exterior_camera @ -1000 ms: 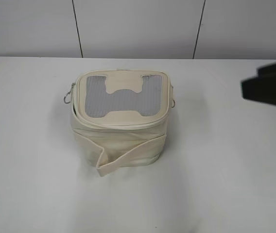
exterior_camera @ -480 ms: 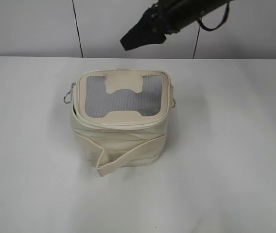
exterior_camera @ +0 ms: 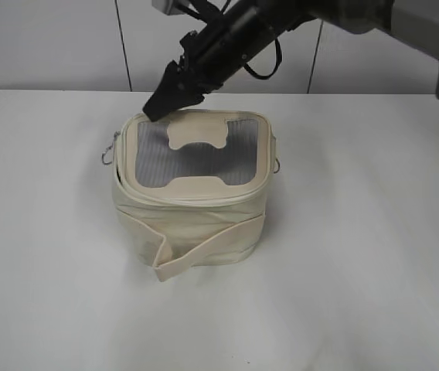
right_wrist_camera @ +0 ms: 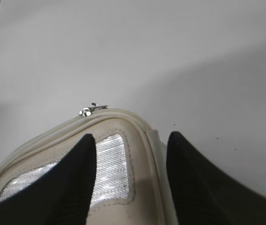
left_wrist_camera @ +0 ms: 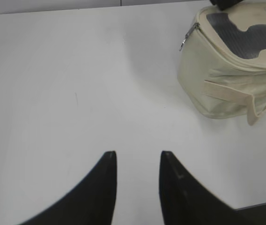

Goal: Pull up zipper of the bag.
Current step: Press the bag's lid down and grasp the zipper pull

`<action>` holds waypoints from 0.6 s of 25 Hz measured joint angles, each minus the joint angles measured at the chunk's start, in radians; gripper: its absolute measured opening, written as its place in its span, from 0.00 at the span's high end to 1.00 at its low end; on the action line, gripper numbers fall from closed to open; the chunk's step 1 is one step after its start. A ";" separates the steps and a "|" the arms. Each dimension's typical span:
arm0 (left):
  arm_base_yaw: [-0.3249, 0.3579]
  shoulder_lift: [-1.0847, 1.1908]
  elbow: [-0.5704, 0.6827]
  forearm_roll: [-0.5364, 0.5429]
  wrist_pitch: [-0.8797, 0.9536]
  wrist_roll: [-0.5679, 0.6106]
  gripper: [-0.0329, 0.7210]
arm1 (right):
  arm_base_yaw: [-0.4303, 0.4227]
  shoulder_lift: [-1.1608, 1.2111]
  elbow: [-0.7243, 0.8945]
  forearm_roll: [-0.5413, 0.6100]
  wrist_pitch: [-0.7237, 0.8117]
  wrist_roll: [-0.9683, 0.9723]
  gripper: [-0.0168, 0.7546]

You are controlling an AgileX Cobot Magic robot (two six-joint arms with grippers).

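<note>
A cream bag (exterior_camera: 192, 197) with a grey mesh lid stands mid-table; it also shows in the left wrist view (left_wrist_camera: 231, 61) and the right wrist view (right_wrist_camera: 109, 164). Its metal zipper pull (exterior_camera: 110, 151) hangs at the lid's left corner, seen in the left wrist view (left_wrist_camera: 187, 37) and the right wrist view (right_wrist_camera: 92, 109). My right gripper (exterior_camera: 161, 104) is open, reaching across from the upper right, its tips (right_wrist_camera: 132, 140) just above the lid's back left corner, near the pull. My left gripper (left_wrist_camera: 137, 157) is open and empty over bare table, left of the bag.
The white table (exterior_camera: 359, 270) ends at a pale panelled wall (exterior_camera: 49, 46) behind the bag. A loose cream strap (exterior_camera: 196, 251) hangs across the bag's front. The right arm (exterior_camera: 281, 19) stretches over the back of the table.
The right arm has swung from the right edge across the back and come down to the bag's back left corner. The bag has not moved.
</note>
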 joint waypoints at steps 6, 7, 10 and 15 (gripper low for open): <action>0.000 0.067 -0.020 -0.057 -0.018 0.049 0.61 | 0.004 0.040 -0.009 -0.036 0.008 0.053 0.64; 0.000 0.095 -0.029 -0.074 -0.040 0.073 0.60 | 0.007 0.040 -0.013 -0.046 0.011 0.055 0.74; 0.000 0.212 -0.057 -0.115 -0.132 0.185 0.56 | 0.010 0.040 -0.015 -0.064 0.014 0.059 0.88; 0.000 0.559 -0.080 -0.315 -0.368 0.588 0.46 | 0.010 0.040 -0.016 -0.064 0.015 0.065 0.88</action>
